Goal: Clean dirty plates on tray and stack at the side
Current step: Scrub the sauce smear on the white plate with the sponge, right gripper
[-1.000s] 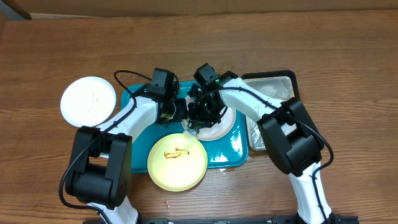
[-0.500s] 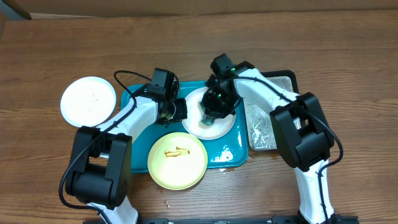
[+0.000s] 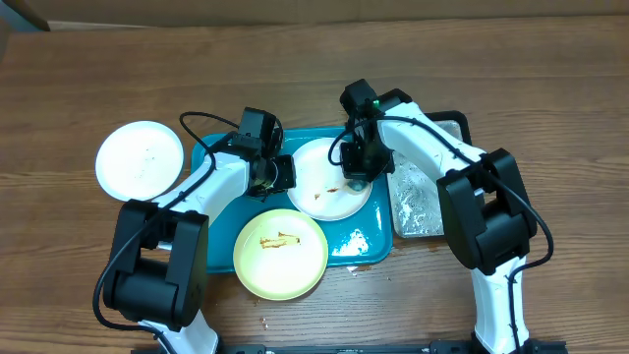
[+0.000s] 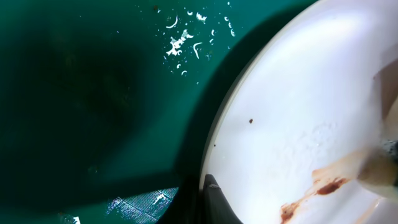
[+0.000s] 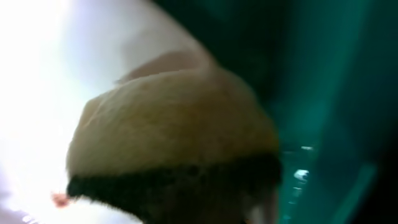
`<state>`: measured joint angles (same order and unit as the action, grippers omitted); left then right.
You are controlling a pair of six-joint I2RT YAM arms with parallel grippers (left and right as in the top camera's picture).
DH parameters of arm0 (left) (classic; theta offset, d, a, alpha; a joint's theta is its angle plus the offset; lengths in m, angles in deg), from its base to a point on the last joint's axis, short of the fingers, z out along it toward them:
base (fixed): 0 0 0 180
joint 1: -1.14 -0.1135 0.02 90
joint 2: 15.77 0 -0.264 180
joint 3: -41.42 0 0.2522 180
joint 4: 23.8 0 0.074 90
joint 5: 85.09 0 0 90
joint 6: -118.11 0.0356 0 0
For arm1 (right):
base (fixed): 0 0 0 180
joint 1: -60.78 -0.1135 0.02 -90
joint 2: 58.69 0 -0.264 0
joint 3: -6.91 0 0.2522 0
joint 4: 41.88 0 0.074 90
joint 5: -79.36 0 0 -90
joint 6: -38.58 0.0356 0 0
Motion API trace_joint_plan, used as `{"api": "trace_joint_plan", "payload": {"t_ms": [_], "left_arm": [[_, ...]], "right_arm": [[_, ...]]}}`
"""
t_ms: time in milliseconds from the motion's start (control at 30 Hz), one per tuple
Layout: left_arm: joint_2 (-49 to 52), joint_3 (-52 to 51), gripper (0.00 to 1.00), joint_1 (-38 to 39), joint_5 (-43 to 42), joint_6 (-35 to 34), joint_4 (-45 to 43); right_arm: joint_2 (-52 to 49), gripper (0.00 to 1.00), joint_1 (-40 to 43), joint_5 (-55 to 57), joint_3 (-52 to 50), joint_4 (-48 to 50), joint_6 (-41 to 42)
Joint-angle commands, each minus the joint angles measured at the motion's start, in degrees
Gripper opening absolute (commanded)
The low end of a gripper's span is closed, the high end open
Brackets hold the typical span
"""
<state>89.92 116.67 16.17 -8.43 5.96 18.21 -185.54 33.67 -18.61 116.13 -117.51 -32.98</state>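
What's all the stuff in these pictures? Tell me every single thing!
table: one, brown wood, under everything
teal tray: one, teal, middle of the table
black tray: one, black, foamy water inside, right of the teal tray
smeared plate: one, white with brown smears, on the teal tray
yellow-green plate: one, pale yellow-green with brown smears, overlapping the teal tray's front edge
left plate: one, white, on the table left of the teal tray
sponge: one, yellow with dark layer, over the smeared plate
left gripper: one, black, shut, at the smeared plate's left rim
right gripper: one, black, shut on the sponge
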Motion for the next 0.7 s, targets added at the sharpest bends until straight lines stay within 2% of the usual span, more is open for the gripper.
{"api": "trace_joint_plan", "payload": {"t_ms": [0, 333, 667], "left_arm": [[-0.04, 1.16, 0.04, 0.37, -1.31, -0.17, 0.24], [-0.04, 1.14, 0.04, 0.37, -1.31, -0.17, 0.24], [-0.04, 1.16, 0.04, 0.37, 1.60, -1.81, 0.76]], "right_arm": [[-4.33, 0.04, 0.52, 15.04, -2.45, -0.87, 1.79], [-4.33, 0.04, 0.50, 20.87, -2.45, -2.82, 4.35], [-4.33, 0.04, 0.46, 20.70, -2.38, -3.19, 2.89]]}}
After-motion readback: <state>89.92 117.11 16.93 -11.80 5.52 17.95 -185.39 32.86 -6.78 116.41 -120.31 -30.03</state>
